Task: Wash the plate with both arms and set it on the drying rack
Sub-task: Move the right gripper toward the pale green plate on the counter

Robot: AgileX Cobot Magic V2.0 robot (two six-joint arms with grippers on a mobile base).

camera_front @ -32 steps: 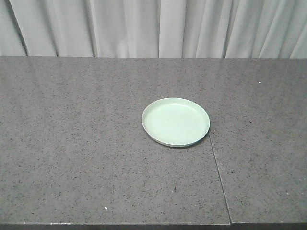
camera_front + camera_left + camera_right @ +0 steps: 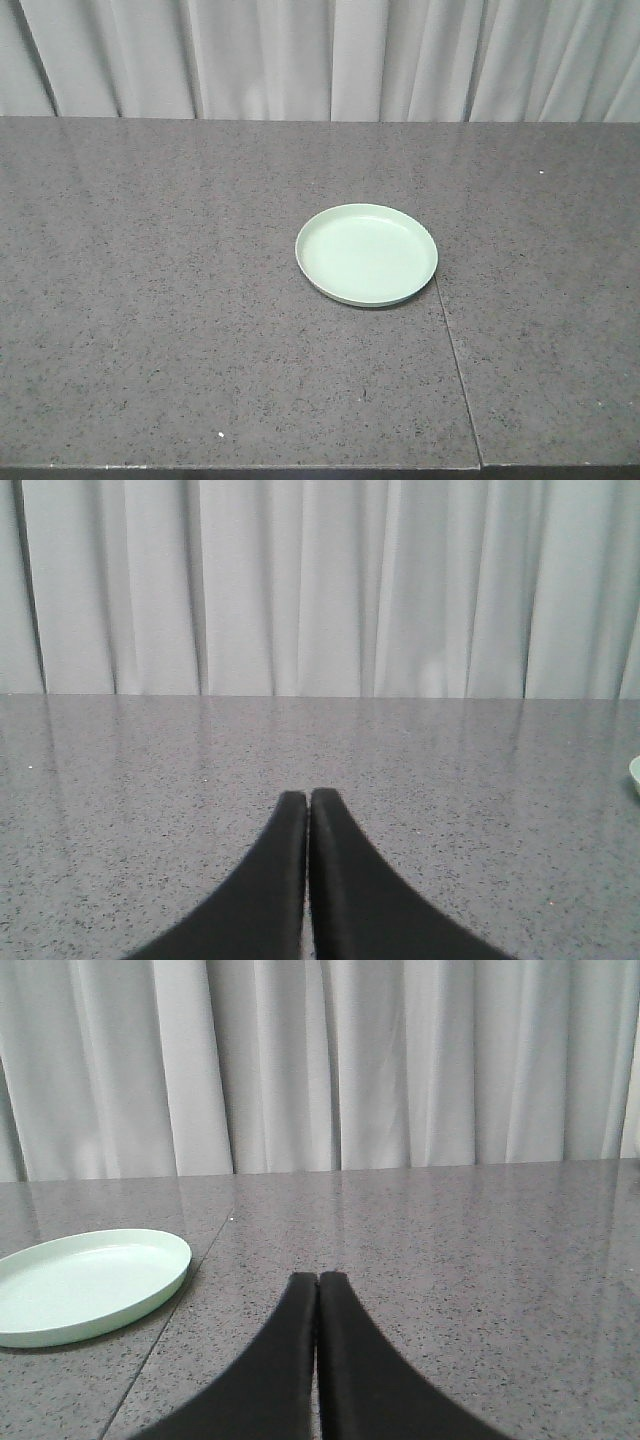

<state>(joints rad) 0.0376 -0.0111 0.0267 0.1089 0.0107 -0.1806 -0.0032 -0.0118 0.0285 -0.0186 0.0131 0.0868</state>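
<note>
Mint-green plate (image 2: 367, 254) on speckled grey counter (image 2: 150, 300)

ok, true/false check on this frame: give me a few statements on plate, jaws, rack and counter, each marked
1. The plate lies flat on the counter. True.
2. The plate holds food. False: it is empty.
3. Both pairs of jaws are shut. True.
4. The right jaws grip the plate. False: they hold nothing; the plate lies apart, to their left in the right wrist view.
5. A rack stands beside the plate. False: no rack is in view.
6. A seam in the counter passes the plate's right edge. True.
</note>
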